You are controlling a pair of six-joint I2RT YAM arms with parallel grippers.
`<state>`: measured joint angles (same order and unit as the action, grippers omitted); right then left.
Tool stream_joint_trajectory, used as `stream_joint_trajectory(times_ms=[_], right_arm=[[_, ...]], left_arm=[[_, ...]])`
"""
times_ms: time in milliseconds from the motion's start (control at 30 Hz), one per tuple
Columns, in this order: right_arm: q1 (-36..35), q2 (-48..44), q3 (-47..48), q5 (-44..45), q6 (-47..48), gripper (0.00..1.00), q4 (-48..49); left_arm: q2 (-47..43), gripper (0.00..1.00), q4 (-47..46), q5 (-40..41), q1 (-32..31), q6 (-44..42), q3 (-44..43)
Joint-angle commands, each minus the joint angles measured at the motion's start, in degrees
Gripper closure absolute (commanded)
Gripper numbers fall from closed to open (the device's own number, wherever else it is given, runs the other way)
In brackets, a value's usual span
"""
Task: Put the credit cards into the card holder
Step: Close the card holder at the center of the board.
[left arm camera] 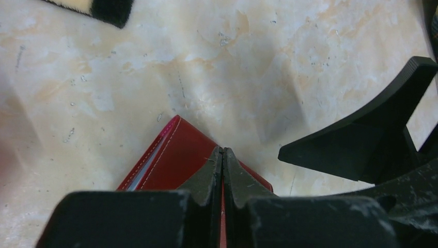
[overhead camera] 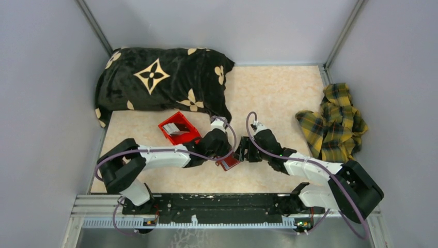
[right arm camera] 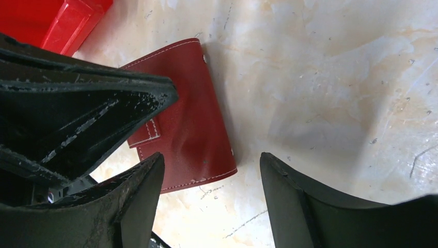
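My left gripper [left arm camera: 222, 155] is shut on nothing over the card holder [left arm camera: 175, 155], a sliver of dark red showing between its fingers. The holder lies on the table [right arm camera: 320, 77] between my arms, and my right gripper [right arm camera: 210, 157] stands wide open just beside it, holding nothing. Beyond, a red bin [overhead camera: 163, 128] holds what look like the credit cards [overhead camera: 178, 129], too small to tell for sure, and farthest back lie a black patterned blanket [overhead camera: 160, 77] and, to the right, a plaid cloth [overhead camera: 335, 121].
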<state>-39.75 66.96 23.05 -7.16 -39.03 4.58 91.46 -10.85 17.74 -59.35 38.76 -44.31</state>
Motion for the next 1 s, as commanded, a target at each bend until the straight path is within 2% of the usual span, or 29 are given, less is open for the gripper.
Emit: stream_joint_trajectory(times_ms=[0,267,667,967], right_arm=[[1.87,1.97,-1.34,-3.88,-1.60,0.31,7.81],[2.37,4.45,-3.36,-5.44,-2.71,0.31,11.92],[2.26,9.17,-7.64,-9.36,-4.63,0.30,18.75],[-2.94,16.32,-10.85,-8.83,-7.25,0.30,25.21]], left_arm=[[0.90,0.95,-0.16,-3.31,0.29,1.57,1.29],[-2.80,0.95,0.70,-3.03,0.16,7.35,7.78],[-3.86,0.94,-1.47,-2.27,-0.59,10.04,12.46],[-2.63,0.96,-3.18,-2.08,-0.59,10.80,14.67]])
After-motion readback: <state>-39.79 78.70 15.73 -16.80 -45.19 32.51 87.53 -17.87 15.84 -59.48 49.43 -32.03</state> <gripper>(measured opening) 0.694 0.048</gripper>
